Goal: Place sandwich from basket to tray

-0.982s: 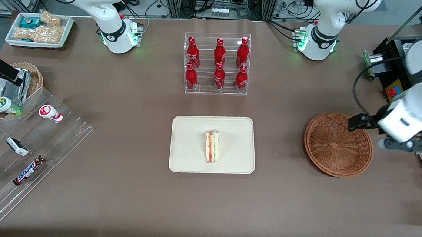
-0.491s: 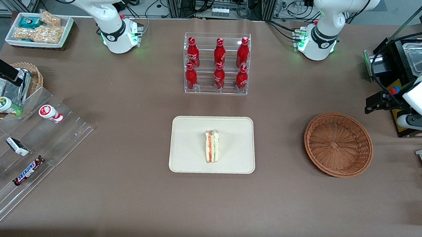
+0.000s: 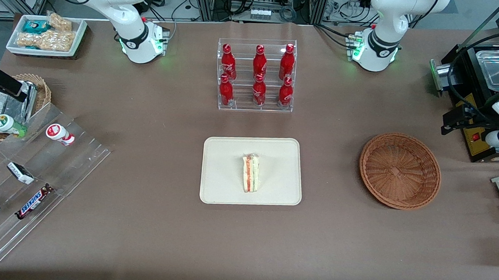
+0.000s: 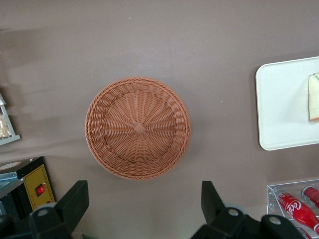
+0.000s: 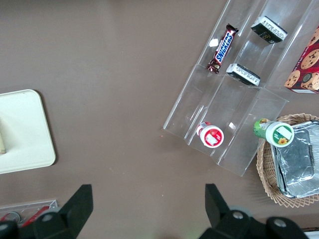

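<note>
Though wrapped, sandwich point(image 3: 250, 173): looked soft, light; grasp its bread faces.
Place: tray point(image 3: 224, 186) centre.
Basket point(image 3: 399, 170): empty.
Gripper point(image 4: 144, 201): spread wide, holding nothing, above the basket.

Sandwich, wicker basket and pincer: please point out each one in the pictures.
sandwich point(image 3: 250, 173), front view, on the middle of its striped cut face, lying on the tray.
basket point(image 4: 138, 128), left wrist view, on its woven centre.
pincer point(image 4: 142, 204), left wrist view, midway between its open fingertips.
</note>
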You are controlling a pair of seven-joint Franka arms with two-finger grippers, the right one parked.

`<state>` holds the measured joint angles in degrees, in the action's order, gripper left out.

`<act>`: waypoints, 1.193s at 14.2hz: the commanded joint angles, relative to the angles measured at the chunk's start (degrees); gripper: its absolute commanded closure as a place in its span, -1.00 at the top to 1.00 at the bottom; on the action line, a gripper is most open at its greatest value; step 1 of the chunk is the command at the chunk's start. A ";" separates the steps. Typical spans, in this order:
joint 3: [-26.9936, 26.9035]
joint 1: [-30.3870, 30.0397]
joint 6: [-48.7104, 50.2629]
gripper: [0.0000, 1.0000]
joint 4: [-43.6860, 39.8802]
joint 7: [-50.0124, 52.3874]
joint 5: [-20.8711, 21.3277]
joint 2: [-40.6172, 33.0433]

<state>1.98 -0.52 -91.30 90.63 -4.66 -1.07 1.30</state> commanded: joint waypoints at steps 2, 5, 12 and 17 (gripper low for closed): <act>-0.57 1.22 1.21 1.00 -0.10 -0.53 -0.16 -0.16; -0.48 1.22 2.52 1.00 -0.28 -0.09 -0.16 -0.68; 0.83 1.31 4.37 1.00 -0.10 -0.09 -0.16 -1.82; 1.10 1.31 4.37 1.00 -0.02 -0.09 -0.16 -1.74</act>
